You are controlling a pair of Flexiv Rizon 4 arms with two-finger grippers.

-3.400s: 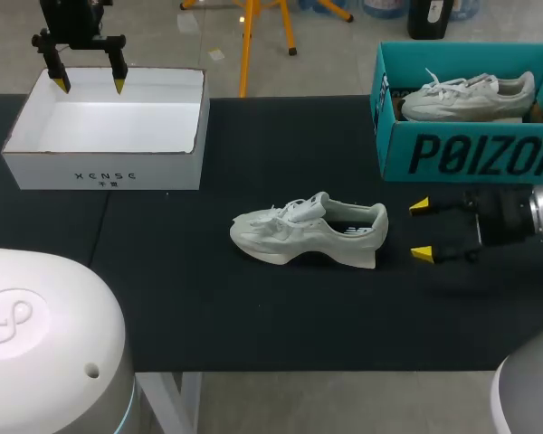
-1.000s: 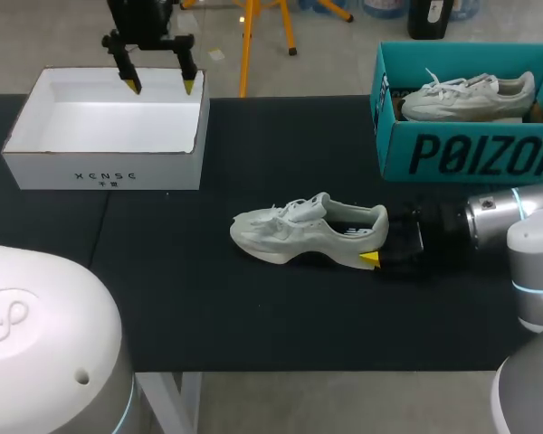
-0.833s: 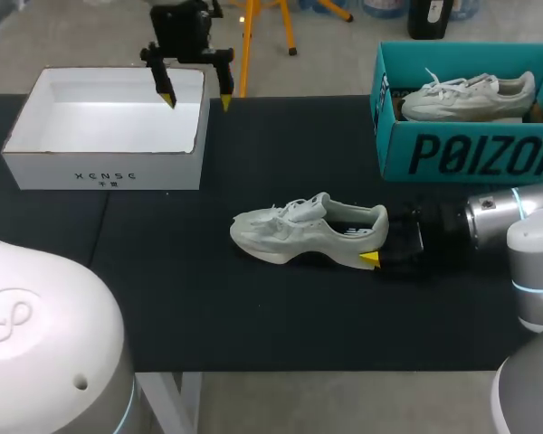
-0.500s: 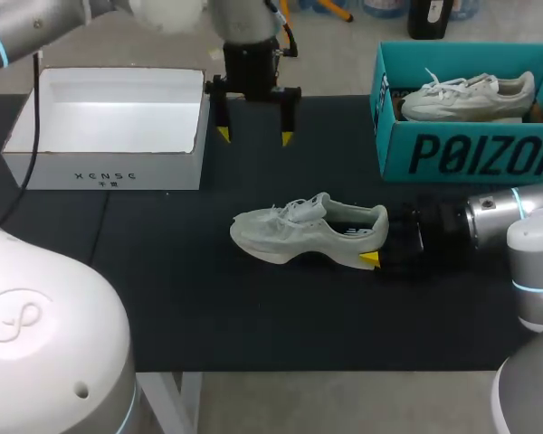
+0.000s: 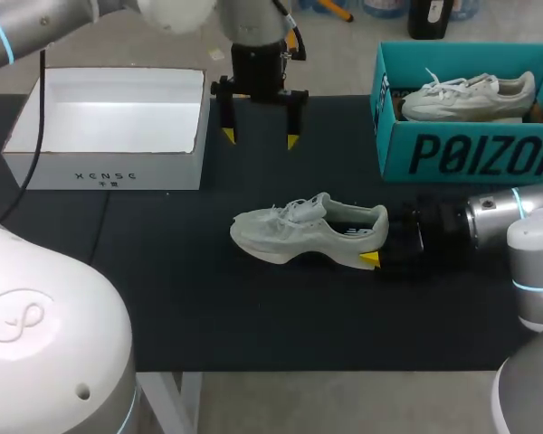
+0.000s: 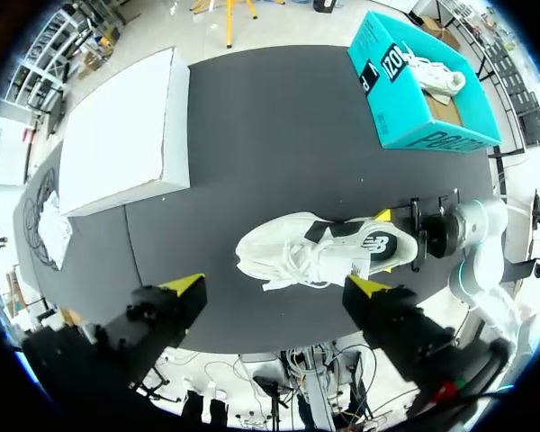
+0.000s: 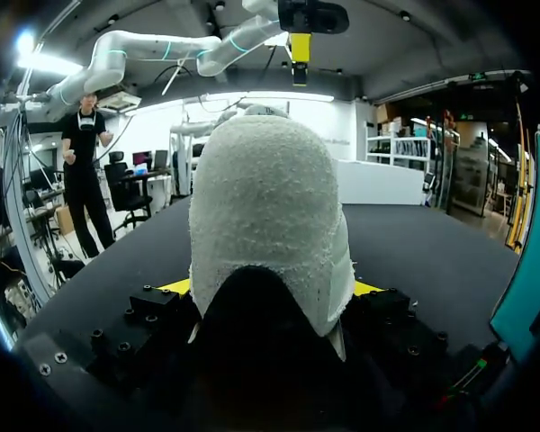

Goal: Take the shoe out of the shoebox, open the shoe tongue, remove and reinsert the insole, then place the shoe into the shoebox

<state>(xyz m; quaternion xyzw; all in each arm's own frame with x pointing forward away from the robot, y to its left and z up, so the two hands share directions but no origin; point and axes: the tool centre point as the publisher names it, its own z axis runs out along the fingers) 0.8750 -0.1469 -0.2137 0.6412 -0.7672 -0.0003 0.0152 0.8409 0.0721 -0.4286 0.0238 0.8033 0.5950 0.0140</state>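
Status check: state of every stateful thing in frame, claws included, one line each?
shoe: out of any box, upright on its sole on the table, heel gripped.
white shoebox: open, empty.
teal shoebox: open, holding a second shoe.
left claw: open, holding nothing, hanging above the table behind the shoe.
right claw: shut on the shoe's heel, low at table level.
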